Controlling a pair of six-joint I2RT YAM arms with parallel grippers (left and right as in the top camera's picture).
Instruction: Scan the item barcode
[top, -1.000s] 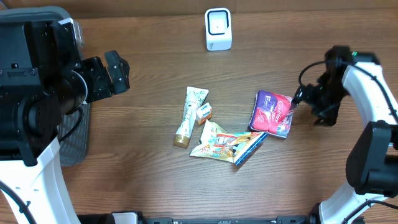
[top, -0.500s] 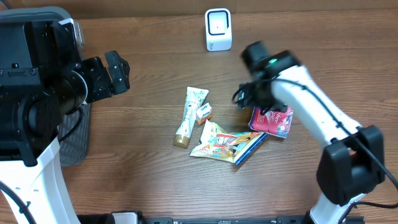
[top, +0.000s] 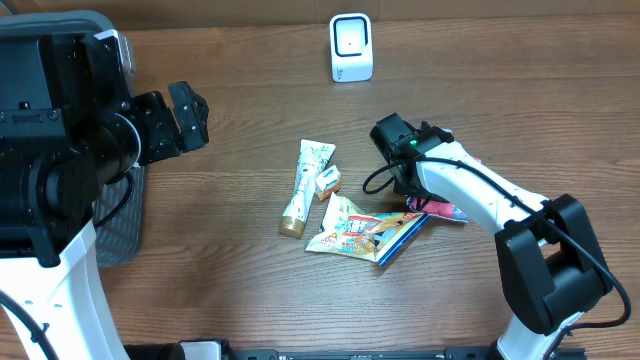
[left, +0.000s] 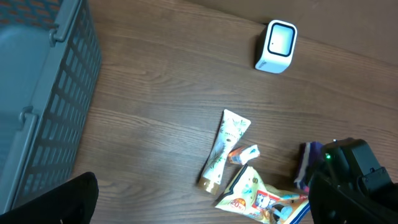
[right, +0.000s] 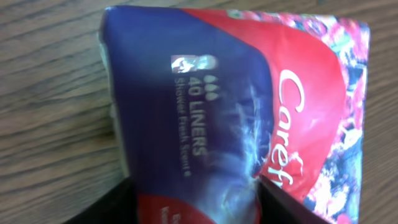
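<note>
Right gripper (right: 194, 202): fingers stand either side of the near end of the liner pack (right: 205, 106); whether they pinch it cannot be told.
Left gripper (top: 188, 115): fingers spread wide, nothing between them.
Pack position: flat on the table (top: 230, 260), running forward from between the right fingers.
Print: "40 LINERS", "Shower Fresh Scent", "Caref…"; no barcode shows.
Progress: early, I judge; the pack is not lifted and not yet presented to the scanner (top: 351, 46), well beyond the fingertips.
</note>
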